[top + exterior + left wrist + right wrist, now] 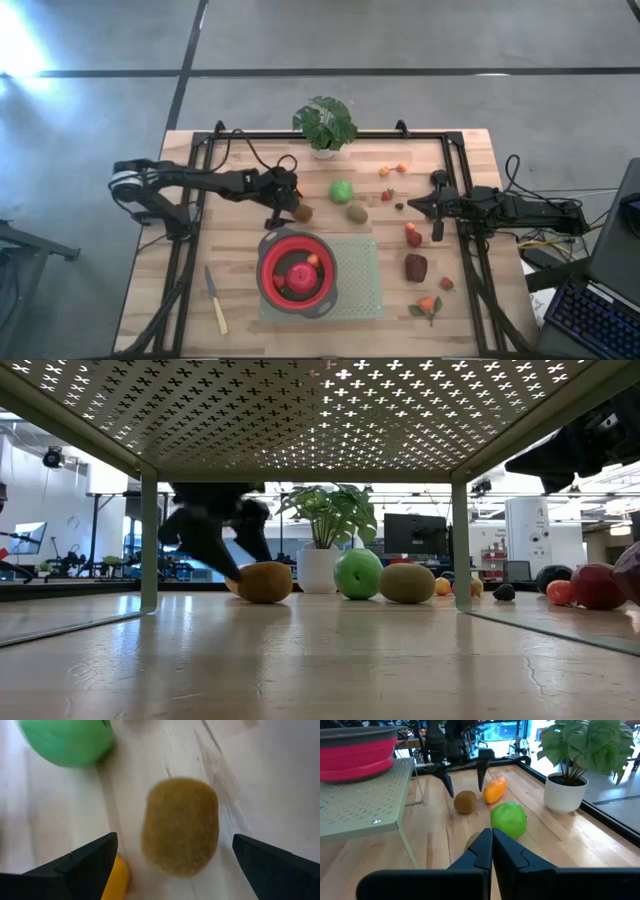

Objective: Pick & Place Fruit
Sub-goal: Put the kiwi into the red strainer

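Beside red bowl [297,274], left gripper [289,207] spread over kiwi [303,213]; right gripper [412,206] pressed together, idle; approx three fruit in, most left

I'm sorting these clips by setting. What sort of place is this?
Most likely a robotics lab or workshop: a wooden table on a bare concrete floor, a keyboard at its edge, monitors and equipment in the room behind, and toy fruit like the green ball laid out.
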`<state>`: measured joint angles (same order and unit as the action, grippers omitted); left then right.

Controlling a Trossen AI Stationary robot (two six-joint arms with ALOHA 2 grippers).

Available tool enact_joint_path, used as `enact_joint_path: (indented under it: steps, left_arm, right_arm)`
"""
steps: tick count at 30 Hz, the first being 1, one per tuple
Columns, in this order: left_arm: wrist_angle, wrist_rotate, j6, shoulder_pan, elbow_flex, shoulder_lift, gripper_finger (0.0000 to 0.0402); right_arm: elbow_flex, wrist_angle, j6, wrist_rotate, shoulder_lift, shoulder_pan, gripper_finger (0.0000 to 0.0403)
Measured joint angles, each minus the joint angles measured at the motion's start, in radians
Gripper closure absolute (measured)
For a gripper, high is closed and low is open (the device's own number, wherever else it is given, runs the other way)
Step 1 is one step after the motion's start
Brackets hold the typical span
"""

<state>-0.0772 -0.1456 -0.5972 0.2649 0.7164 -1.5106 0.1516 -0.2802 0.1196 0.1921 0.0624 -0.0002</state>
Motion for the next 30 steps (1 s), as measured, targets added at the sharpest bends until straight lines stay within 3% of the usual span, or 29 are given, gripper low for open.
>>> enact_joint_path:
  steps: [9, 17, 30]
  left_arm:
    - [-0.003, -0.053, 0.0, -0.001, 0.076, -0.112, 0.0003]
    - [-0.054, -0.054, 0.02, -0.001, 0.103, -0.128, 0.0003]
    - [-0.029, -0.092, 0.044, 0.002, 0.113, -0.127, 0.0055]
  right_arm:
    - [0.0, 0.0, 0.0, -0.006, 0.0, 0.0, 0.0394]
    - [0.0, 0.0, 0.0, -0.006, 0.0, 0.0, 0.0394]
    - [0.0, 0.0, 0.0, -0.007, 0.0, 0.0, 0.0394]
